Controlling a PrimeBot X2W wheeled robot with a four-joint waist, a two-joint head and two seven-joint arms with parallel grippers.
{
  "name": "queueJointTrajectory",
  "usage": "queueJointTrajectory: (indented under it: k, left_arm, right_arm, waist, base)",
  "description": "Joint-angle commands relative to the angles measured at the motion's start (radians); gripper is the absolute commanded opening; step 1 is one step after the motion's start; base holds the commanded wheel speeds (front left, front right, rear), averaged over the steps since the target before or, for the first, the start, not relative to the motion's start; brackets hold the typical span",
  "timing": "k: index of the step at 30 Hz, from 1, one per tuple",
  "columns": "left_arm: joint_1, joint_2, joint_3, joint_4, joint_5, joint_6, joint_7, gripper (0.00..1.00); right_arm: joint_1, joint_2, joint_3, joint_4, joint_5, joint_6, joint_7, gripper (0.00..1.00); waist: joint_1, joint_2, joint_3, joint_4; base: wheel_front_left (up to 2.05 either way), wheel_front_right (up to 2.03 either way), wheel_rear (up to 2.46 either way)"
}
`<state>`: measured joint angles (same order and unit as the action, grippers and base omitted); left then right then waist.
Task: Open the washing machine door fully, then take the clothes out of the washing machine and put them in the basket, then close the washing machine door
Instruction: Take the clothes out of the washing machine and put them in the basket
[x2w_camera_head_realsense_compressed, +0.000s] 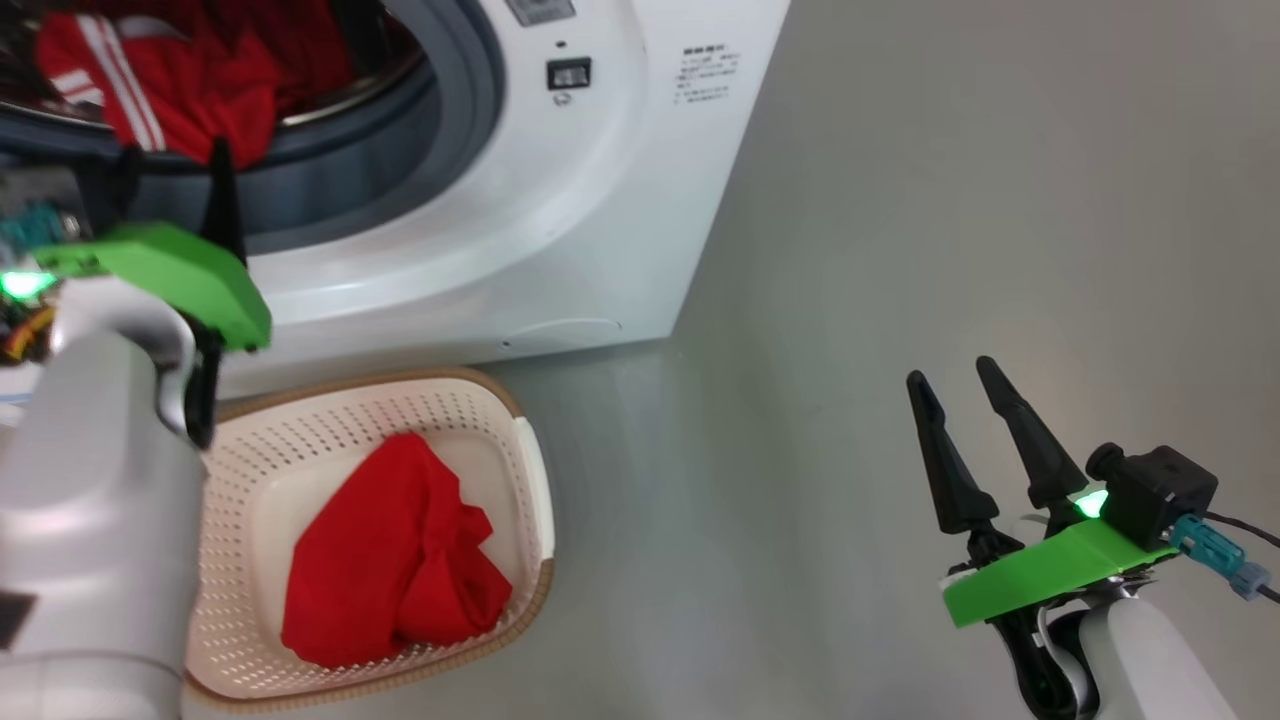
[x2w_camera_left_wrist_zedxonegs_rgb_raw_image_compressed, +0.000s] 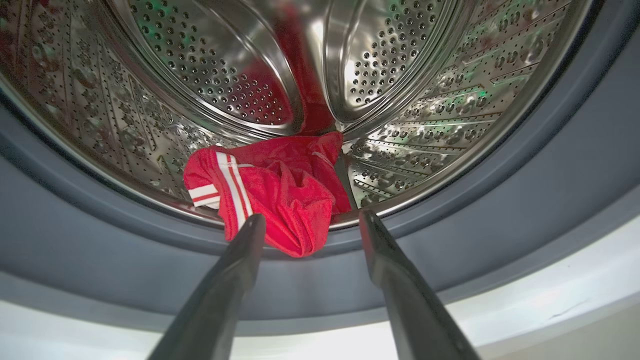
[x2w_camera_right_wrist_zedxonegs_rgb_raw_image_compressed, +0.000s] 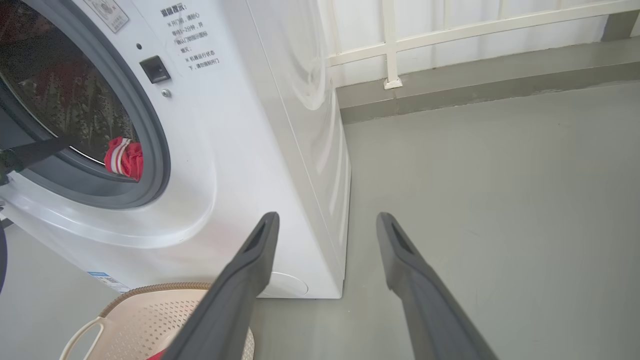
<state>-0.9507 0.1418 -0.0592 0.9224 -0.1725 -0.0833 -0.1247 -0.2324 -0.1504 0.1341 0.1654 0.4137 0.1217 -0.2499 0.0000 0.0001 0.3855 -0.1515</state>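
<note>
While the left gripper (x2w_camera_left_wrist_zedxonegs_rgb_raw_image_compressed: 312, 216) holds its fingers (x2w_camera_left_wrist_zedxonegs_rgb_raw_image_compressed: 235, 270) wide, the clothes (x2w_camera_left_wrist_zedxonegs_rgb_raw_image_compressed: 280, 185) lie crosswise, striped end left.

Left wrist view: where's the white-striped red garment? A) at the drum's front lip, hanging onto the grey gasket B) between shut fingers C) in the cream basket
A: white-striped red garment sits on the perforated steel drum lip, drooping onto the grey rubber gasket, left fingers open.

Grey floor (x2w_camera_right_wrist_zedxonegs_rgb_raw_image_compressed: 500, 175) (glossy), white railing (x2w_camera_right_wrist_zedxonegs_rgb_raw_image_compressed: 389, 50) behind.
</note>
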Motion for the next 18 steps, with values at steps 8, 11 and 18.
queueJointTrajectory:
  k: [8,11,18]
  left_arm:
    - [-0.177,0.084,0.001,0.164,0.02,0.029,0.038,1.0]
    - [-0.216,0.099,0.0,0.221,0.018,0.03,0.039,1.0]
    - [-0.272,0.137,-0.007,0.307,0.016,0.032,0.028,1.0]
  right_arm:
    - [-0.039,0.02,0.037,-0.031,-0.013,0.009,-0.012,1.0]
    - [-0.049,0.026,0.043,-0.032,-0.014,0.009,-0.012,1.0]
    - [-0.06,0.034,0.049,-0.034,-0.014,0.009,-0.012,1.0]
  waist:
    - [0.0,-0.0001,0.089,-0.057]
    - [0.0,-0.0001,0.104,-0.072]
    - [0.0,-0.0001,0.131,-0.103]
  base:
    - [0.0,0.0,0.0]
    - [0.0,0.0,0.0]
    - [0.0,0.0,0.0]
